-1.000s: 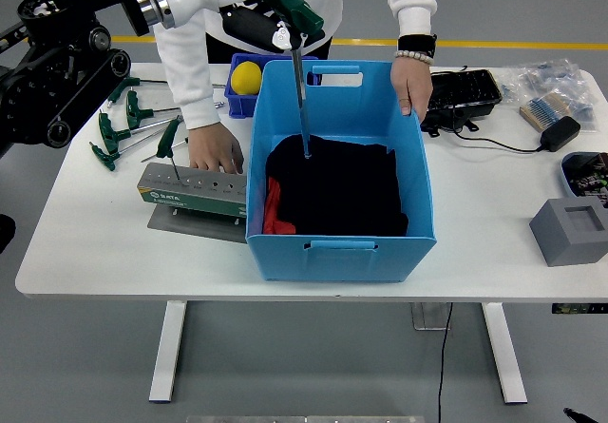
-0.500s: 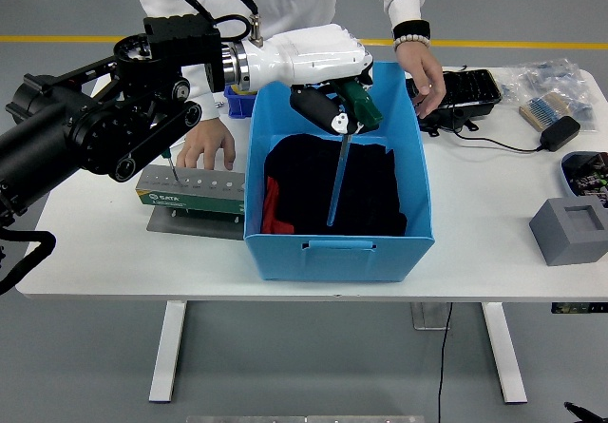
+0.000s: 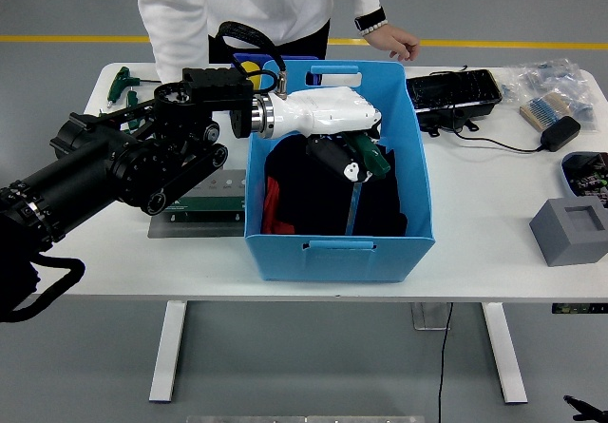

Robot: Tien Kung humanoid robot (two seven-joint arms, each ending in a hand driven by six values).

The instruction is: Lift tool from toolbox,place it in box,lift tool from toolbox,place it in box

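Toolbox (image 3: 204,198) mostly hidden behind the left arm (image 3: 114,166), tool (image 3: 361,171) shaft's lower end lost against dark cloth (image 3: 332,195), person cut off at the top edge, tray (image 3: 587,171) cut by the right edge

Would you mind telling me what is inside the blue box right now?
The blue box holds dark cloth with a red patch at its left. The left hand reaches in, gripping a green-handled tool pointing down. Whatever lies under the cloth is hidden.
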